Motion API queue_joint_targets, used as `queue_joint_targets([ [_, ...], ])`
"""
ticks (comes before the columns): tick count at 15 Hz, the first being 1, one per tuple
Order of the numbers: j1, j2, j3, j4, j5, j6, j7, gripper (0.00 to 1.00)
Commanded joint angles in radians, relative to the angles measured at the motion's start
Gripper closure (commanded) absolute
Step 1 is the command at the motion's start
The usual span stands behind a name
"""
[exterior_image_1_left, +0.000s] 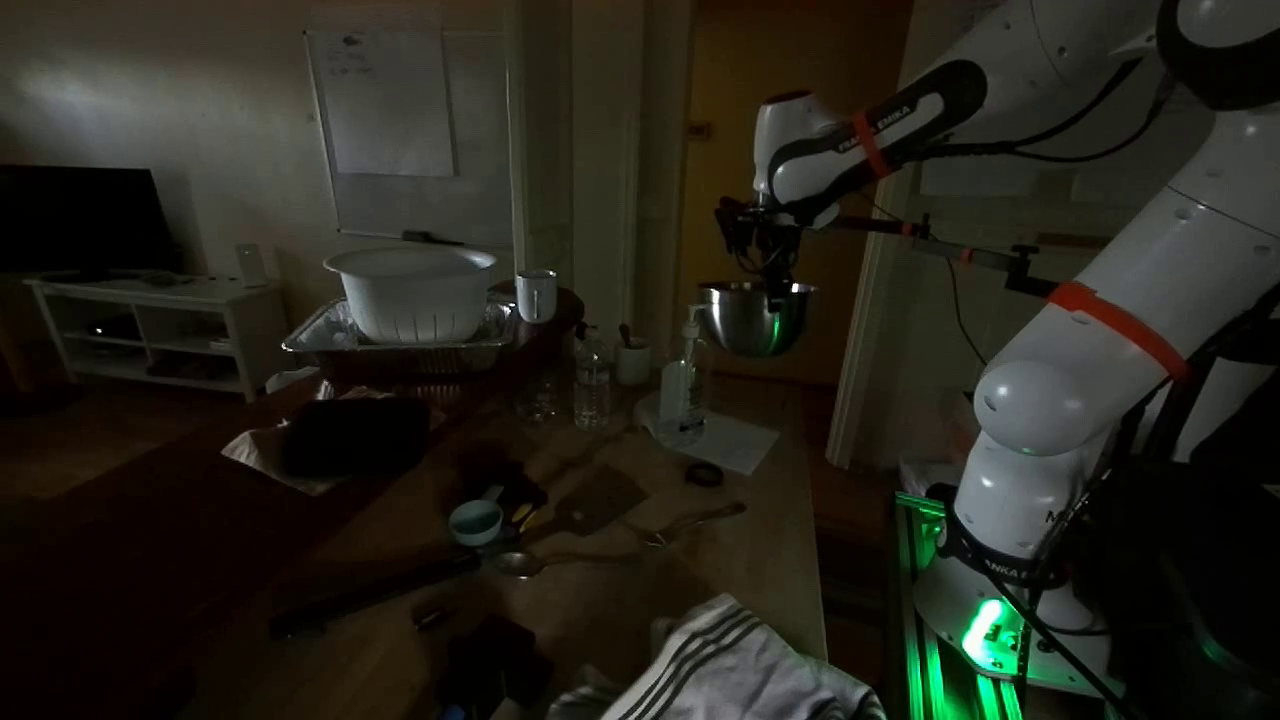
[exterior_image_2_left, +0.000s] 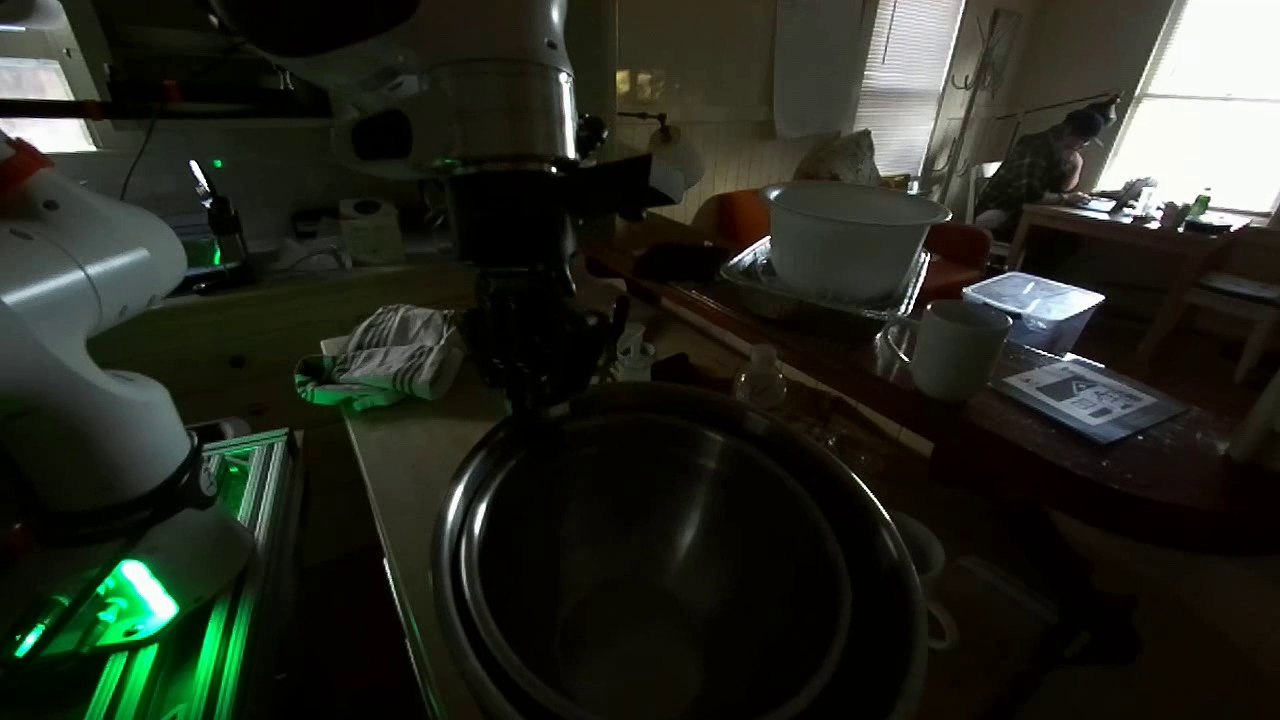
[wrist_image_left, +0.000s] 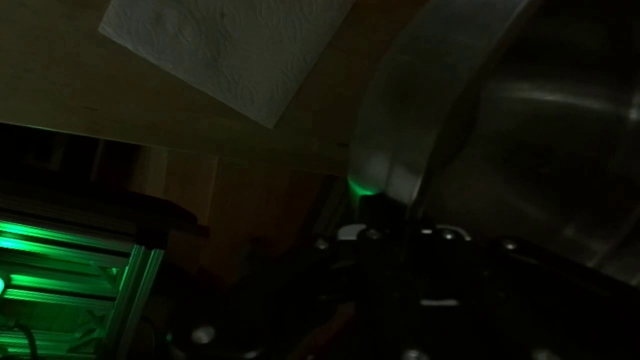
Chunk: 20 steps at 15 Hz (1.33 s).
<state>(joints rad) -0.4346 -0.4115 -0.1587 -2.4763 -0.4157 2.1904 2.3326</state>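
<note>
My gripper (exterior_image_1_left: 778, 292) is shut on the rim of a shiny metal bowl (exterior_image_1_left: 755, 328) and holds it in the air, opening upward. In an exterior view the gripper (exterior_image_2_left: 537, 405) grips the bowl's far rim. The bowl (exterior_image_2_left: 650, 560) shows an inner ring inside its rim; I cannot tell whether a second bowl is nested in it. In the wrist view the bowl wall (wrist_image_left: 400, 110) runs into the dark gripper jaws (wrist_image_left: 395, 215). A clear pump bottle (exterior_image_1_left: 684, 395) stands on the table near the bowl. A white paper towel (wrist_image_left: 225, 55) lies on the table below.
A white tub (exterior_image_1_left: 410, 290) sits in a foil tray (exterior_image_1_left: 300, 335). A white mug (exterior_image_2_left: 955, 350) stands on the dark table. A water bottle (exterior_image_1_left: 592, 385), a measuring cup (exterior_image_1_left: 475, 520), a spoon (exterior_image_1_left: 517, 565) and a striped cloth (exterior_image_1_left: 745, 670) lie or stand on the wooden table.
</note>
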Motion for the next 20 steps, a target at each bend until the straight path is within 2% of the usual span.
queue_joint_targets([
  [1, -0.036, -0.022, 0.053, -0.032, -0.153, 0.058, 0.085, 0.96],
  [5, -0.041, -0.017, 0.080, -0.070, -0.295, 0.084, 0.190, 0.96],
  [7, -0.024, -0.020, 0.068, -0.088, -0.319, 0.093, 0.214, 0.96],
  [10, 0.026, -0.038, -0.022, -0.073, -0.134, 0.070, 0.043, 0.96],
  [11, 0.004, 0.007, 0.020, -0.086, -0.196, 0.055, 0.103, 0.86],
  [12, 0.004, 0.005, 0.008, -0.086, -0.157, 0.057, 0.066, 0.86],
  [13, 0.004, 0.002, -0.001, -0.086, -0.139, 0.058, 0.047, 0.96],
  [15, 0.003, 0.001, -0.008, -0.112, -0.157, 0.122, 0.027, 0.96],
  [20, -0.026, 0.026, -0.001, -0.153, -0.205, 0.223, 0.086, 0.96],
])
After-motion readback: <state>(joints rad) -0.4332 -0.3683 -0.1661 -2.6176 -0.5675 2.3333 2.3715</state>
